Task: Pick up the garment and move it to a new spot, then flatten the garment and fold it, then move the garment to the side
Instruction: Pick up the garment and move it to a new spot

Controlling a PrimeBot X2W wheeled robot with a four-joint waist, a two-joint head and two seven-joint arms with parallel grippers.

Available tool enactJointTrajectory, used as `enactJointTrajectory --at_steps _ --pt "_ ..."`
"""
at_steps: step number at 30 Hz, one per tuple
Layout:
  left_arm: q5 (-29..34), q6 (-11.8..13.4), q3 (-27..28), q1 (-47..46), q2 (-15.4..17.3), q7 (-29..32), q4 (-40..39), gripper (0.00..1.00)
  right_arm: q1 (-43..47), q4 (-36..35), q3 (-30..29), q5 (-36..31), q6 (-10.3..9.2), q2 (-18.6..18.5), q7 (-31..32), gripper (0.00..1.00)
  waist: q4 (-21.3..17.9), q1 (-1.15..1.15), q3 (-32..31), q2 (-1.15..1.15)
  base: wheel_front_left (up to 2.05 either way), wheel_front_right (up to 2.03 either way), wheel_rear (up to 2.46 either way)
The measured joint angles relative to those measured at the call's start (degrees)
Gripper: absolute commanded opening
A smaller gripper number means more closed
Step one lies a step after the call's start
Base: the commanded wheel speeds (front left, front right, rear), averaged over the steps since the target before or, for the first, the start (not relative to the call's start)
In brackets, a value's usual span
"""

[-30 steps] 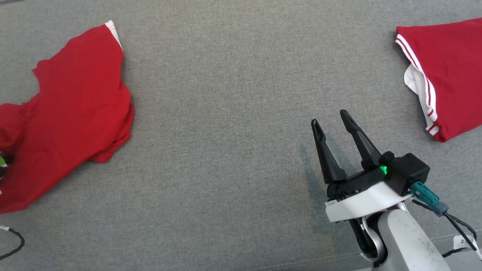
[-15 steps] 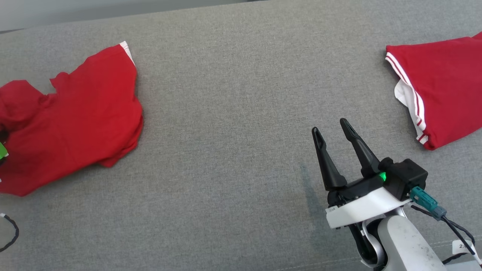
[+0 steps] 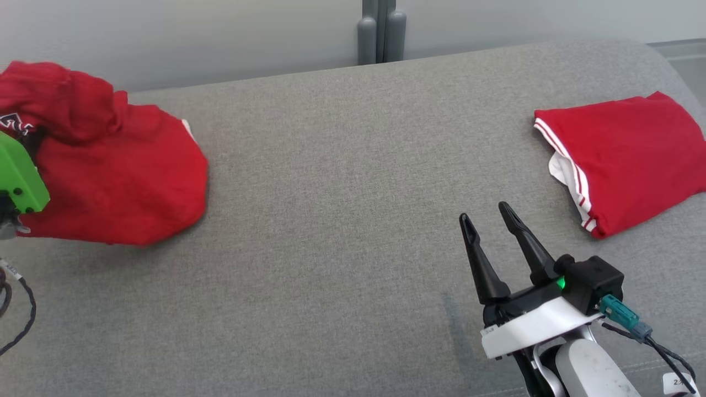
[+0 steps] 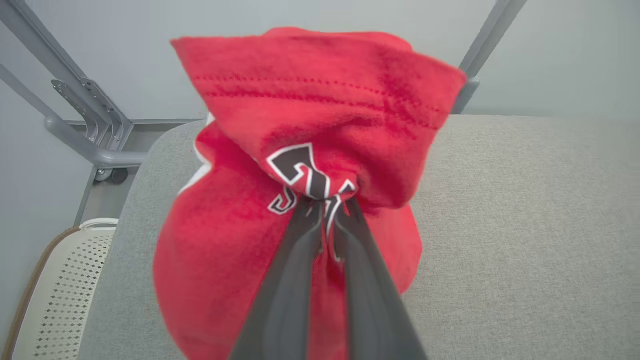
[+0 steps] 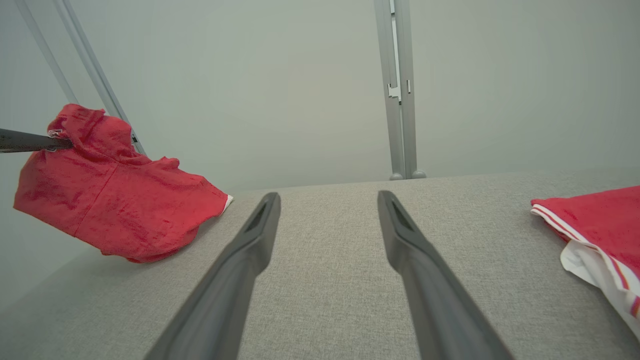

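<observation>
Left gripper: okay, my left gripper [image 4: 326,212] is clamped tight, its two long dark fingers [image 4: 295,280] pinched together on a bunch of cloth right at the lettering.
Garment: that is the crumpled red fabric garment with black-and-white lettering [image 4: 320,125], hanging bunched from those fingertips and drooping around and below them.
Garment position: on the head view I have the garment [image 3: 121,176] at the far left end of the worktop, a bit blurred. On the right wrist view its lower fold is at the worktop's left edge, and I cannot tell whether it touches.
Worktop: a grey worktop covered in woven fabric [image 3: 331,193], with a rounded far corner on the right.
Right gripper: my right gripper [image 3: 485,214] is over the worktop at the lower right, fingers spread wide with nothing between them, and a green light [image 3: 561,283] glows at its base.
Second piece: a folded red cloth piece with white stripes along its edge [image 3: 623,154] lies at the right end of the worktop, well apart from the garment and clear of the right gripper.
Left arm: a bright green housing [image 3: 19,176] sits at the left edge of the head view, in front of the garment, with a black cable [image 3: 25,322] looping below it.
Background: a grey metal post [image 3: 380,33] stands behind the far edge, and a white perforated basket [image 4: 55,285] sits low beside the worktop's end.
</observation>
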Motion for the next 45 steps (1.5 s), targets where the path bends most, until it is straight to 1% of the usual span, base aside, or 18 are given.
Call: enactJointTrajectory --at_steps 3,6,10,12,14,15,16,20,25,31,32,33,34,39,45 --pt "0.81 -0.25 -1.49 0.84 -0.37 -0.78 -3.43 0.00 0.77 -0.03 -0.02 0.02 0.00 -0.29 0.00 1.00 -0.83 0.00 -1.47 0.00 0.00 0.00 0.00" --pt "2.66 -0.13 -3.66 1.93 -1.76 -1.27 -6.92 0.00 1.03 -0.08 -0.08 0.07 0.00 -0.53 0.00 1.00 -2.16 0.00 -2.50 0.00 0.00 0.00 0.00" --pt "5.22 1.67 -6.66 3.41 -4.05 -2.44 -11.57 0.00 1.92 -0.05 -0.08 0.13 0.00 -1.09 0.00 1.00 -4.24 0.00 -3.64 0.00 0.00 0.00 0.00" --pt "6.61 3.13 -8.05 4.24 -5.89 -3.02 -13.56 0.00 2.01 -0.03 -0.14 0.24 0.00 -1.18 0.00 1.00 -5.37 0.00 -4.12 0.00 0.00 0.00 0.00" --pt "7.26 4.61 -9.51 5.32 -8.47 -3.74 -14.96 0.00 2.05 -0.01 -0.12 0.43 0.00 -1.24 0.00 1.00 -6.51 0.00 -4.51 0.01 0.00 0.00 0.00" --pt "7.93 5.57 -11.27 6.29 -11.00 -4.38 -16.05 0.00 2.16 0.07 -0.14 0.51 0.00 -1.44 0.00 1.00 -7.72 0.00 -4.82 0.01 0.00 0.00 0.00" --pt "8.42 5.90 -12.29 6.61 -12.12 -4.76 -16.30 0.00 2.16 0.08 -0.14 0.52 0.00 -1.52 0.00 1.00 -8.35 0.00 -4.93 0.01 0.00 0.00 0.00" --pt "10.76 6.75 -15.58 7.51 -15.45 -6.83 -15.33 0.00 2.14 0.05 -0.08 0.58 0.00 -1.59 0.00 1.00 -10.89 0.00 -5.03 0.01 0.00 0.00 0.00" --pt "13.90 6.89 -19.68 7.58 -19.47 -9.96 -10.89 0.00 1.90 -0.08 0.00 0.59 0.00 -1.74 0.00 1.00 -13.99 0.00 -4.55 0.01 0.00 0.00 0.00" --pt "13.99 6.39 -21.71 5.49 -24.65 -12.74 -3.41 0.00 1.21 -0.48 -0.02 0.64 0.00 -1.41 0.00 1.00 -17.02 0.00 -3.03 0.01 0.00 0.00 0.00" --pt "14.38 6.48 -22.30 4.35 -25.83 -13.54 -0.34 0.35 0.97 -0.45 0.00 0.63 0.00 -1.21 0.00 1.00 -17.69 0.00 -2.29 0.00 0.00 0.00 0.00" --pt "14.29 6.27 -22.42 3.94 -26.49 -14.16 1.04 0.89 0.83 -0.46 -0.02 0.63 0.00 -1.15 0.00 1.00 -17.96 0.00 -1.94 0.00 0.00 0.00 0.00" --pt "14.29 6.27 -22.42 3.94 -26.49 -14.16 1.04 1.00 0.83 -0.46 -0.02 0.63 0.00 -1.15 0.00 1.00 -17.96 0.00 -1.94 0.00 0.00 0.00 0.00" --pt "12.82 4.52 -23.84 2.74 -28.97 -16.57 6.23 1.00 0.71 -0.45 -0.56 0.56 0.00 -0.96 0.00 1.00 -18.89 0.00 -0.74 0.00 0.00 0.00 0.00" --pt "10.93 3.05 -25.57 1.90 -29.95 -19.75 7.31 1.00 0.81 -0.46 -1.75 0.19 0.00 -0.81 0.00 1.00 -17.51 0.00 -0.99 0.00 0.00 0.00 0.00"
